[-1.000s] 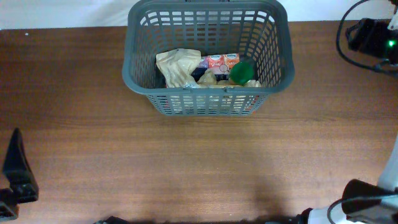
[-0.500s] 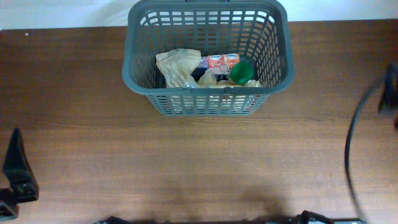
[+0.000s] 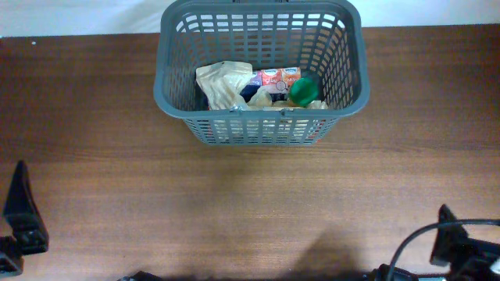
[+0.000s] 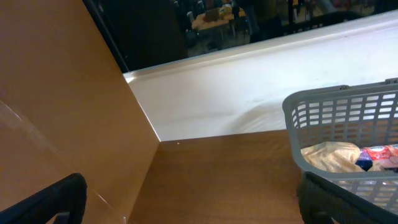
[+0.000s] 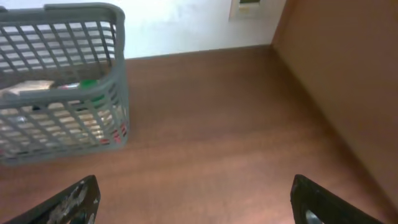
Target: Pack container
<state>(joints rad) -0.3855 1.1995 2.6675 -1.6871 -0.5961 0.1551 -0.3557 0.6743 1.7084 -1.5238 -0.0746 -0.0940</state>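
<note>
On the table (image 3: 117, 172), the container (image 3: 262, 129) sits well ahead of the left claw (image 4: 191, 183) and right claw (image 5: 194, 185), both spread wide.

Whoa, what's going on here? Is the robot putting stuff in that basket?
Nothing is being held right now. The grey basket sits at the far side of the table with a crinkly beige pouch, a pink carton and something with a green top inside. The left gripper and right gripper are both open and empty, down at the near edge, well away from the basket.
</note>
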